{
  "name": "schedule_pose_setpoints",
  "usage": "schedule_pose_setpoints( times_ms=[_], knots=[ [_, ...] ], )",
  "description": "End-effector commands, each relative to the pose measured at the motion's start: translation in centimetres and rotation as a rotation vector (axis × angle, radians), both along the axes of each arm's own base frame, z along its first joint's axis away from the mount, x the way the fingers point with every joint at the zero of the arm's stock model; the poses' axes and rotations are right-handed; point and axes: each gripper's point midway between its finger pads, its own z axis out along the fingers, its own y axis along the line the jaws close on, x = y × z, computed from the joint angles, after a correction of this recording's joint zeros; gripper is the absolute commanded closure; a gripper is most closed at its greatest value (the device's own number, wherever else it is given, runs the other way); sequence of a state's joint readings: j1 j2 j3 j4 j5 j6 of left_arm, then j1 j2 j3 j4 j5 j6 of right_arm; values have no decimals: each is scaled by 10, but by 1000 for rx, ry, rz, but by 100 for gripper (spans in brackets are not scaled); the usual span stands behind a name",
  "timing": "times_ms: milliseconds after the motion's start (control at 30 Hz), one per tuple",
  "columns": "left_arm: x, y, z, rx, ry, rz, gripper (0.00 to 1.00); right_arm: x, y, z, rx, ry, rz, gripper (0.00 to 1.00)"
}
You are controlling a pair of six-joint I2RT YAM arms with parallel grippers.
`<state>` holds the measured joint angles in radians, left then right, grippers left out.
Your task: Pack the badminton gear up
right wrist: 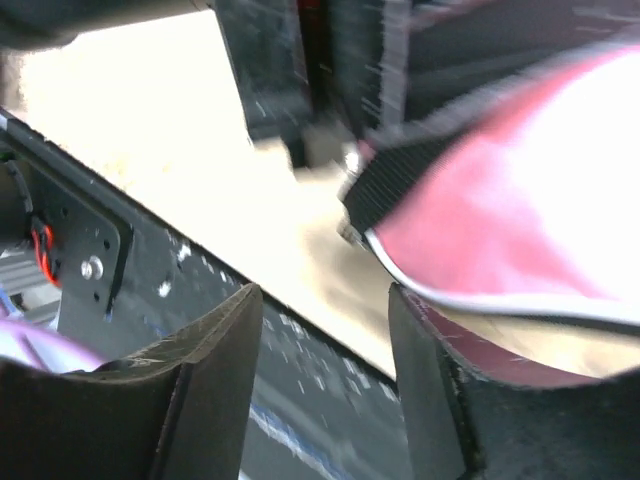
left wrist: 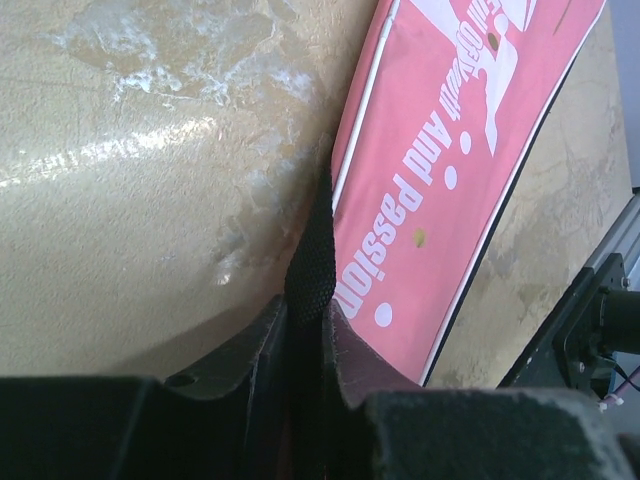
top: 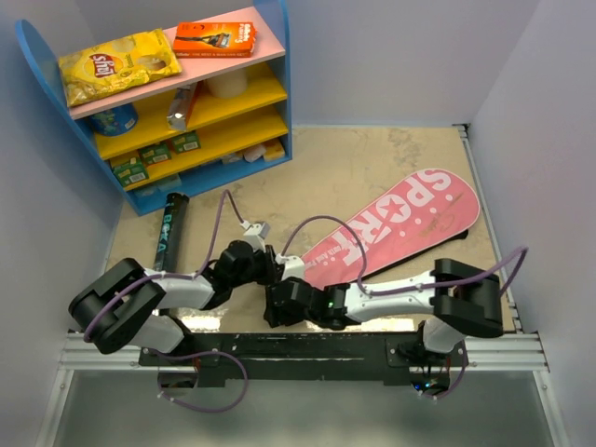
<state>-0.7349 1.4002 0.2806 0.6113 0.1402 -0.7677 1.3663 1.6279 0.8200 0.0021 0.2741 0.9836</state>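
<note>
We see the left gripper [left wrist: 305, 312] clamped on the black edging of the cover [top: 391, 233], which lies flat on the table [top: 372, 158], probably to lift its mouth, while the right gripper [right wrist: 325, 300] gapes empty alongside.

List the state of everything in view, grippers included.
pink cover: lying on the table, narrow end pinched by the left gripper.
black tube: lying on the table beside the shelf, untouched.
left gripper: shut on the pink cover's black edging.
right gripper: open, empty.
yellow chip bag: lying on the shelf top.
</note>
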Motion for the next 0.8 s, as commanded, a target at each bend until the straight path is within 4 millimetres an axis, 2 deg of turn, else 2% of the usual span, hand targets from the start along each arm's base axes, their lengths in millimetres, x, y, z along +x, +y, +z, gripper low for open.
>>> schedule_pose_setpoints(
  times_ms=[0,100,167,233,267,433,533,667,700,733,767],
  knots=[
    [-5,14,-24,133,64,18,80,7,-50,8,-101,-42,-60,41],
    [9,14,-18,163,50,40,80,6,-72,18,-125,-48,-76,33],
    [22,17,-13,160,47,66,80,12,-86,28,-141,-81,-111,12],
    [31,24,-12,166,48,91,80,14,-96,31,-162,-92,-128,1],
    [41,32,-10,158,50,119,80,16,-98,38,-154,-101,-139,1],
    [72,65,-11,162,59,219,82,29,-108,47,-160,-126,-171,1],
    [86,76,-8,169,58,252,82,41,-111,51,-149,-127,-189,1],
    [108,78,12,161,14,267,82,65,-113,56,-139,-138,-198,1],
    [110,78,15,162,11,269,80,79,-115,60,-124,-149,-232,1],
    [117,76,27,147,-13,273,78,84,-114,60,-106,-138,-228,1],
    [119,74,34,142,-27,263,68,91,-117,60,-107,-146,-229,1]
  ],
)
